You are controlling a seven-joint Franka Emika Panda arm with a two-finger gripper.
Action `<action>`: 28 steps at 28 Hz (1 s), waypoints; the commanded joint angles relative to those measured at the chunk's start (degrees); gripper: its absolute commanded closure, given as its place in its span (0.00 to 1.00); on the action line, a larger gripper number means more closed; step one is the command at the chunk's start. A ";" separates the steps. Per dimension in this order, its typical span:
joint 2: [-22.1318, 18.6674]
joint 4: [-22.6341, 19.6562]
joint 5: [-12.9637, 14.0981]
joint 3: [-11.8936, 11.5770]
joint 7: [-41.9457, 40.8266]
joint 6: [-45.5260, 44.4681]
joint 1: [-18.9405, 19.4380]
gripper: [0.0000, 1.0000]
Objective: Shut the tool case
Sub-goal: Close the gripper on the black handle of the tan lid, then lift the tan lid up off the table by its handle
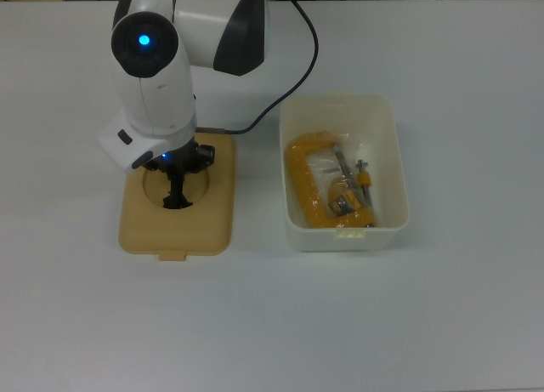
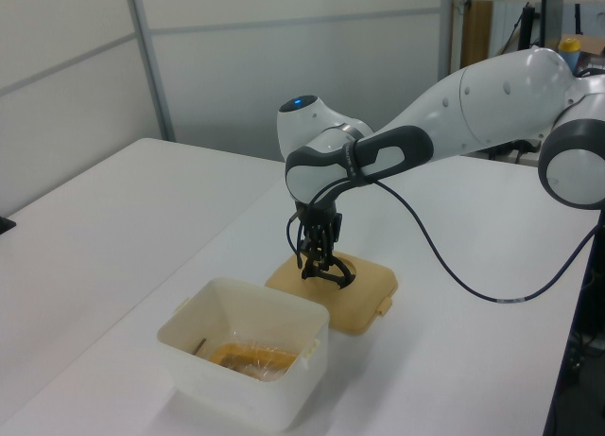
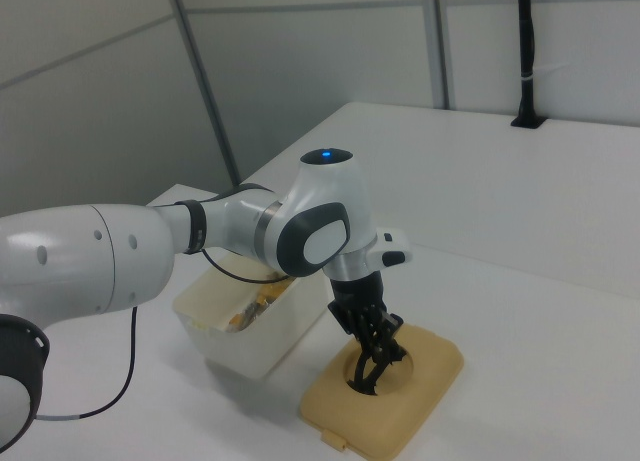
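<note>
**Gripper down on the lid's handle, tub open beside it**

Taking the flat tan plastic lid (image 1: pixel 176 207) as the landmark and reading the top view from left to right: the lid lies flat on the white table (image 1: pixel 272 324), towards the top view's left, with a small tab on its near edge. A round recess sits in its upper half, and a black handle (image 1: pixel 177 196) stands up out of that recess. Directly over it hangs the white Franka arm (image 1: pixel 153 77), a blue light glowing on its wrist. The black two-finger gripper (image 1: pixel 177 181) reaches down into the recess and its fingers are drawn in narrow around the black handle; in the left view (image 2: pixel 316 263) and the right view (image 3: pixel 372 359) the fingers meet the handle at the lid's recess, clenched on it. The lid rests on the table, not lifted.

A black cable (image 1: pixel 293 60) runs from the arm's wrist, curving above the lid's right side.

To the right of the lid in the top view, apart from it with a strip of bare table between, stands the small white rectangular plastic tub (image 1: pixel 343 230) with rounded corners, uncovered. Inside it lies a yellow C-shaped clamp (image 1: pixel 308 184) with some small metal parts beside it.
</note>
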 commanded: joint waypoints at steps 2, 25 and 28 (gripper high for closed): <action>-0.88 -0.98 -0.82 -0.57 0.39 1.15 0.32 1.00; -5.89 7.62 4.62 -2.77 -4.36 -14.22 -0.38 1.00; -6.15 9.30 5.34 -2.68 -4.01 -16.16 -0.20 1.00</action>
